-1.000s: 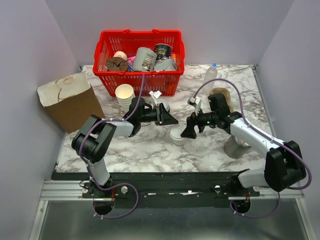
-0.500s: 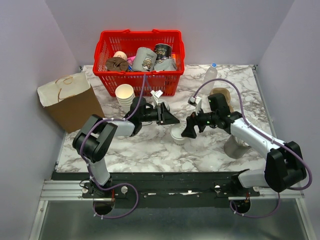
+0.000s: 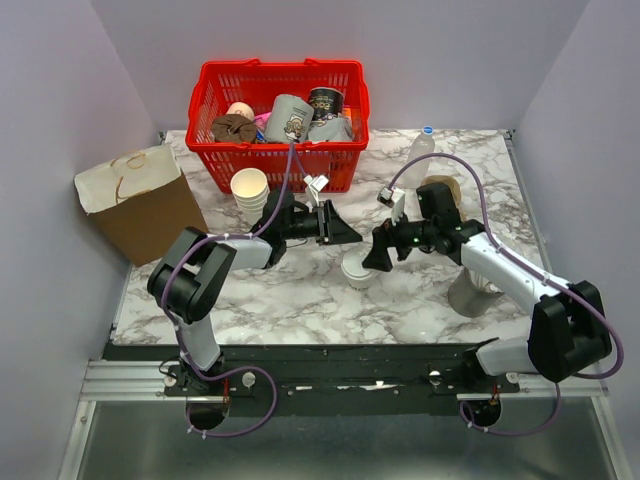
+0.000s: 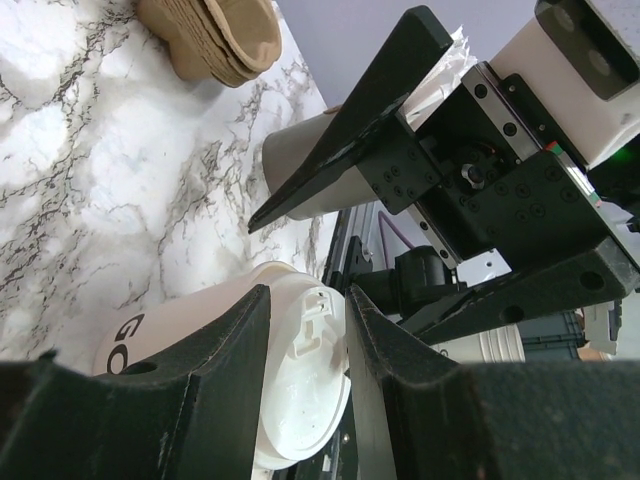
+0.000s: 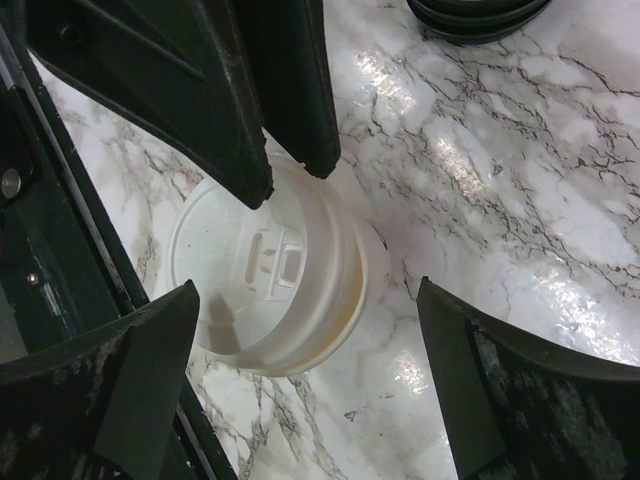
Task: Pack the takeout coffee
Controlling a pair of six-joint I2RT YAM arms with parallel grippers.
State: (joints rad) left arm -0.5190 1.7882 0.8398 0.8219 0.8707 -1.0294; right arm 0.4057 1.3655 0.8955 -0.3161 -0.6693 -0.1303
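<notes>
From above: takeout coffee cup [image 3: 357, 272] on the marble table [image 3: 300, 300], in the middle, in front of the red basket [image 3: 260, 165]. Just behind it, the left gripper [image 3: 340, 232]. Just beside it on the right, the right gripper [image 3: 377, 258].

From the left wrist: two black fingers [image 4: 200, 380] close together, squeezing the edge of the white lid [image 4: 300, 400] between them. Lid on top of the cup. Letters "GO" on the cup's side. Farther back on the table, a stack of brown holders [image 4: 215, 40].

From the right wrist: big wide gap between the right fingers [image 5: 120, 390], one on each side of the cup, not touching it. At the lid's rim, the tips of the left gripper, pinching it.
</notes>
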